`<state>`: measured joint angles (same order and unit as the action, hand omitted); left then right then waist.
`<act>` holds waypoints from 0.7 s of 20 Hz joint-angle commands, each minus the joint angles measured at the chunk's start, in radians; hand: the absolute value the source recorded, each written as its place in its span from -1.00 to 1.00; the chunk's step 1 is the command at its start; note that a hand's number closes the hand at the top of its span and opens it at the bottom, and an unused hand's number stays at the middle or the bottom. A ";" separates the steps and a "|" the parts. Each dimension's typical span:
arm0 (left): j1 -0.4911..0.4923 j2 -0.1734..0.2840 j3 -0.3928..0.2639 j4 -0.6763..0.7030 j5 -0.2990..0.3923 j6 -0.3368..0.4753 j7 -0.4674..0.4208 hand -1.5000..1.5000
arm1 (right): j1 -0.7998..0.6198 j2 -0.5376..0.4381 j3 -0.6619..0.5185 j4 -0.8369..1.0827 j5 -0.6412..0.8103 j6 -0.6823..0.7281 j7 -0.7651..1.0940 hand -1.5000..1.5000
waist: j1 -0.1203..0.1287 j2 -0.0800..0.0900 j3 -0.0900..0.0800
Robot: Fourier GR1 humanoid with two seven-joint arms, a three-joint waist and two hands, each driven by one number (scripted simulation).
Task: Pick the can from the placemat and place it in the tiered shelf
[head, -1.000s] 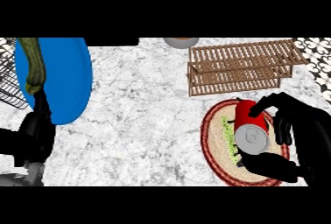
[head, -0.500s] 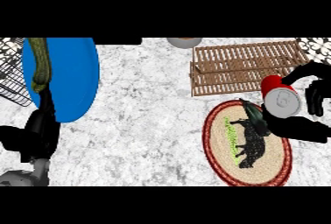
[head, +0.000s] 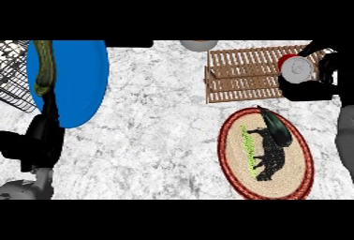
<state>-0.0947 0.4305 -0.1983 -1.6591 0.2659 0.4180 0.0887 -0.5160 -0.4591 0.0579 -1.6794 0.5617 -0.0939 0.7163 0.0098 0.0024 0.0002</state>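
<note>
Head view, the only one: right hand (head: 319,77) sits at the right edge, over the right end of the tiered shelf (head: 242,77). Its black fingers are curled round the can (head: 296,69); the thumb side runs below the can and the rest of the hand wraps above and to the right. Can shows a red side and a grey round top, facing the camera. It is off the placemat (head: 232,159) and up over the wooden slats of the shelf, near its right end. Can't tell whether it touches the slats or hangs above them.

Placemat: oval, woven, red rim, black animal print with a green strip beside it. It lies just below the shelf, not touching it as far as I can see. A dark green thing (head: 276,125) lies at the mat's upper edge, over the print.

Left hand (head: 31,145) is at the lower left edge, a dark shape with its grey forearm below; finger state not readable.

Blue plate (head: 79,84) at upper left, with an olive-green long thing (head: 43,65) along its left side. Black wire rack (head: 14,79) at the far left edge. A grey round object (head: 199,44) shows half cut off at the top edge. Counter (head: 159,140) is white-grey marble.
</note>
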 commanded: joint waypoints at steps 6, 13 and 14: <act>0.001 -0.044 0.058 0.054 -0.006 -0.082 -0.032 0.00 | -0.157 0.061 -0.103 0.401 0.017 -0.117 -0.277 1.00 | 0.004 0.002 0.000; 0.069 -0.045 0.080 -0.025 -0.050 -0.098 -0.007 0.00 | -0.249 0.103 -0.100 0.635 0.081 -0.175 -0.393 1.00 | 0.007 0.000 0.000; 0.027 -0.068 0.082 0.006 -0.055 -0.104 0.007 0.00 | -0.234 0.109 -0.137 0.665 0.062 -0.204 -0.424 1.00 | 0.001 0.000 0.000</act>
<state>-0.0748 0.3832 -0.1373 -1.6686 0.2146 0.3464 0.1091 -0.7050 -0.3622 -0.0476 -1.1334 0.6135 -0.2688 0.3446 0.0135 0.0029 0.0001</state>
